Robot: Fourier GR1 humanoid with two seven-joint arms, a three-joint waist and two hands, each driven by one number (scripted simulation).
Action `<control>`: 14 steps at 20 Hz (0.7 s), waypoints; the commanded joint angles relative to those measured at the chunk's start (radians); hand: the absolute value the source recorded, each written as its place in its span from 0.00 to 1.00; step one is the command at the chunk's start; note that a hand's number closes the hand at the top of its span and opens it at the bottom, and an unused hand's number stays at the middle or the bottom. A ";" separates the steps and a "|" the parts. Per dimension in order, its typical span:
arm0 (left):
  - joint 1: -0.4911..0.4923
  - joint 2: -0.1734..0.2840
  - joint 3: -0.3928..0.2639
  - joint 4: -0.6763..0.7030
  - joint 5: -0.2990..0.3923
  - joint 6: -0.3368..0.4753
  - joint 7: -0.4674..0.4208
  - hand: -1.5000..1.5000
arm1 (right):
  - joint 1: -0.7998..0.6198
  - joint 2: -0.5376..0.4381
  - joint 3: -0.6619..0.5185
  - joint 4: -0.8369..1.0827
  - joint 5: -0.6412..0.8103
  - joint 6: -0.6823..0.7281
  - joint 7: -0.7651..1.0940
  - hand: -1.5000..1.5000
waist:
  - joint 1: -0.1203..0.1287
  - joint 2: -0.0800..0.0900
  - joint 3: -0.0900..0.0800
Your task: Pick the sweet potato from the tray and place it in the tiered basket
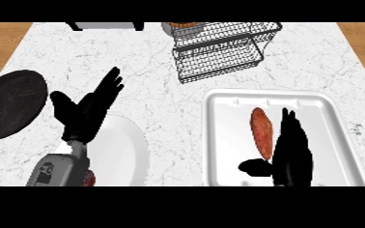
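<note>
An orange-brown sweet potato [261, 132] lies lengthwise in the white tray [228, 106] at the lower right. My right hand [292, 149] is over the tray just right of the potato, fingers straight and pointing away, thumb [251, 166] reaching under the potato's near end; it is open and not closed round it. The wire tiered basket [217, 50] stands at the back centre, beyond the tray. My left hand [85, 108] rests open at the left, fingers up, over the edge of a white plate.
A white plate [125, 149] lies at the lower left under my left forearm. A dark round pan [18, 101] sits at the left edge. A grey appliance [107, 26] and an orange item [185, 25] in a round grey pot behind the basket are at the back.
</note>
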State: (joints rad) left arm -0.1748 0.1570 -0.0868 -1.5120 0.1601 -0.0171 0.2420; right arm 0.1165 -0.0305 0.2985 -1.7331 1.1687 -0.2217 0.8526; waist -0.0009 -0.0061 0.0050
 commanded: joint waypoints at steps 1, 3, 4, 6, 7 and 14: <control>-0.007 -0.060 -0.011 0.087 -0.030 0.016 -0.058 0.50 | 0.011 0.013 -0.015 0.099 0.005 -0.094 -0.047 0.00 | -0.002 0.007 -0.005; 0.000 -0.022 0.014 0.028 -0.001 -0.023 0.002 0.50 | 0.062 -0.039 -0.045 0.035 -0.068 -0.063 -0.097 0.00 | -0.002 0.006 -0.005; -0.072 -0.018 0.050 0.123 0.004 -0.033 -0.017 0.50 | 0.011 -0.032 -0.053 0.025 -0.064 -0.015 -0.069 0.00 | -0.004 0.007 -0.005; -0.054 -0.036 0.022 0.096 -0.040 -0.005 -0.033 0.50 | -0.045 -0.039 -0.117 0.108 -0.104 -0.038 -0.102 0.00 | -0.002 0.007 -0.005; -0.037 -0.049 0.004 0.118 -0.047 -0.010 -0.054 0.50 | -0.047 -0.017 -0.082 0.180 -0.056 -0.086 -0.115 0.00 | -0.001 0.007 -0.005; 0.014 -0.026 0.028 0.057 -0.037 -0.045 -0.049 0.50 | -0.060 -0.042 -0.116 0.217 -0.147 -0.065 -0.211 0.00 | 0.001 0.007 -0.005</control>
State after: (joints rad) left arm -0.1863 0.1329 -0.0679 -1.4978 0.1246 -0.0342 0.2320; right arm 0.0845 -0.0563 0.2021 -1.5976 1.0439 -0.2782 0.7035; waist -0.0019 -0.0133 0.0011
